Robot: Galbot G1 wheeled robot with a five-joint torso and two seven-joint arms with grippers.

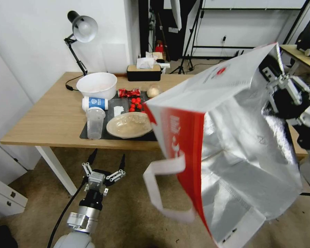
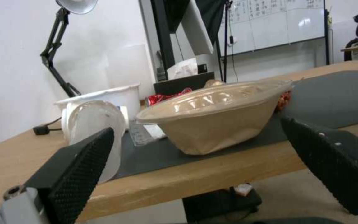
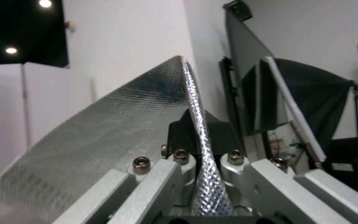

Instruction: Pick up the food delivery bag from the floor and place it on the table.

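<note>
Two grippers: right gripper [image 3: 202, 174] clamping food delivery bag [image 1: 230, 137] rim aloft; left gripper [image 1: 106, 162] open below table [image 1: 55, 117] edge

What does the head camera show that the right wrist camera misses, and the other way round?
Head view alone: the light-wood table with its lidded beige bowl, and the left gripper open, low before the table edge. Right wrist view alone: the closed fingers pinching the bag's foil rim. Both: the white-and-red, foil-lined food delivery bag held aloft by the right gripper.
</note>
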